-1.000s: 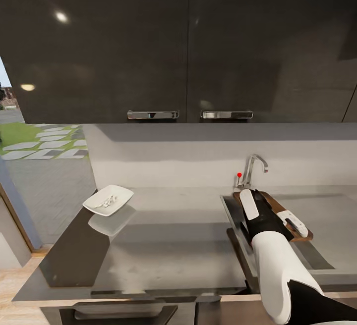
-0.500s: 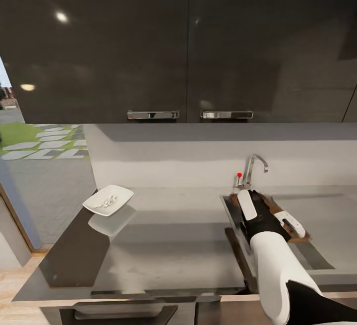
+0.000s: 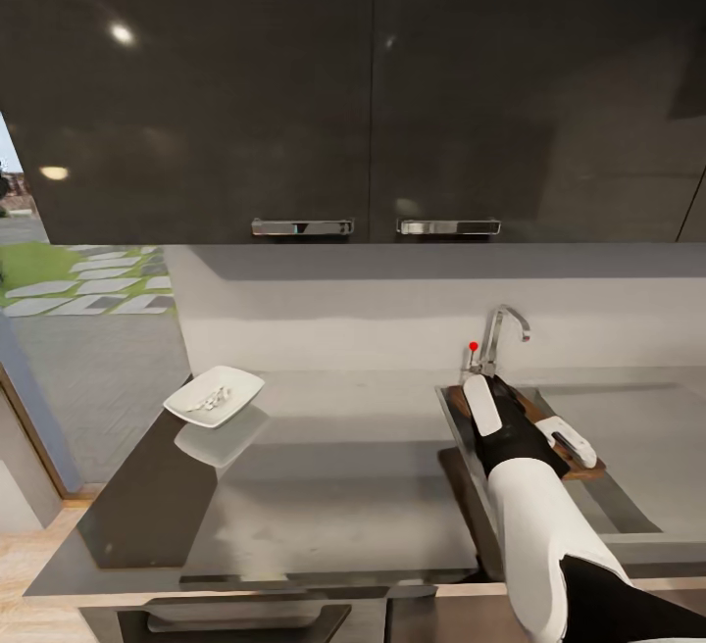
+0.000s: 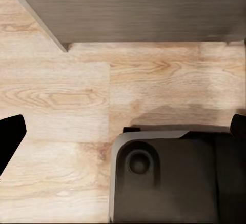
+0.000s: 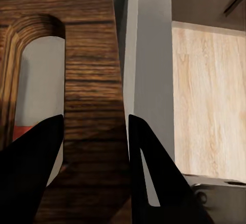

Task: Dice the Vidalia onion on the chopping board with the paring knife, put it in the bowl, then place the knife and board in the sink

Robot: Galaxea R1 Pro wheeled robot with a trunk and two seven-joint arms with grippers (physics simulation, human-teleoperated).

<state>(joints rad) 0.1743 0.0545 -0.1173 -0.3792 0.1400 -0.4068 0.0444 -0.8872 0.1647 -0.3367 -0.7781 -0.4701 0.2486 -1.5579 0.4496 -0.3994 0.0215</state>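
The right gripper (image 3: 523,424), black-fingered on a white forearm, is seen in the head view reaching over the rectangular stainless-steel sink (image 3: 628,511), its two fingers pinched on the rim of the rectangular brown wooden chopping board (image 3: 579,467). In the right wrist view the dark fingers (image 5: 31,172) are shown pressed against the grained board (image 5: 92,80), one inside the oblong handle slot and the other at the outer edge, so that the wood fills the gap between them. The board is held over the basin, just behind and to the right of the gripper, tilted rather than flat; whether its far edge touches the sink cannot be told. A small patch of reddish colour is glimpsed beside one fingertip in the wrist view, too little to be identified. The angular chrome tap (image 3: 498,334) with its red dot stands just beyond the gripper at the back of the sink. The shallow white squarish bowl (image 3: 214,396), holding pale diced pieces, rests on the long smooth grey reflective countertop (image 3: 333,486), well apart to the left of the gripper. Dark glossy upper cabinets (image 3: 373,84) with bar handles hang above. In the left wrist view the left gripper's dark fingertip (image 4: 10,137) is seen over a light wooden floor (image 4: 66,96); its state cannot be told.
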